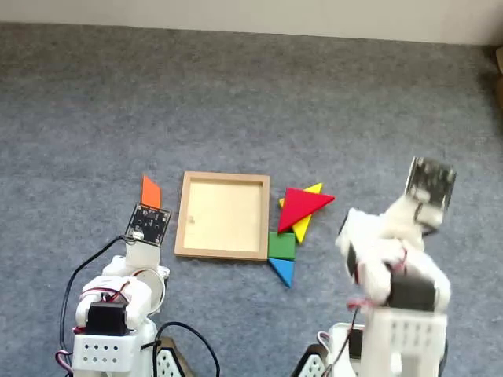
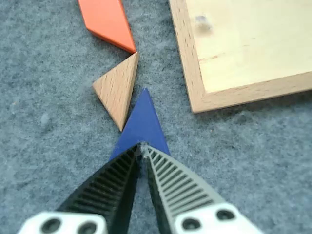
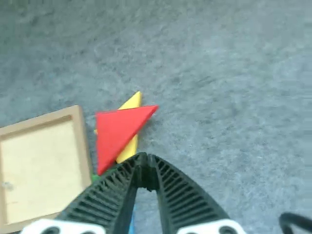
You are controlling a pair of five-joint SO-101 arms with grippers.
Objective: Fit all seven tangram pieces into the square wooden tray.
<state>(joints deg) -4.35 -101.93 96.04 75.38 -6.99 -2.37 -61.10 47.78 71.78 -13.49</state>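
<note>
Tray [image 1: 181, 216] sits empty in the middle of the worktop [image 1: 236, 102], and since my left fingers [image 2: 127, 168] and right fingers [image 3: 124, 183] are both pinched together, I reckon the left should spread first, then straddle the blue triangle [image 2: 141, 122] at their tips squarely across its flat edges.

High view: a fixed camera above the grey felt-covered desk [image 1: 251, 102], looking steeply down from well off. The arm bases are at 6 o'clock and the square wooden tray [image 1: 182, 216] is near the centre.
Left wrist view: rides the left arm and sights along the left tool [image 2: 141, 148], very close to the desk, beside a corner of the tray.
Right wrist view: rides the right arm and sights along the right tool [image 3: 145, 168] from higher up and farther off.
Shared: the tray is in all three views. The orange parallelogram piece [image 1: 151, 192], at the tray's 10 o'clock, is in the high and left wrist views. The red triangle piece [image 1: 301, 206], at its 3 o'clock, is in the high and right wrist views.
</note>
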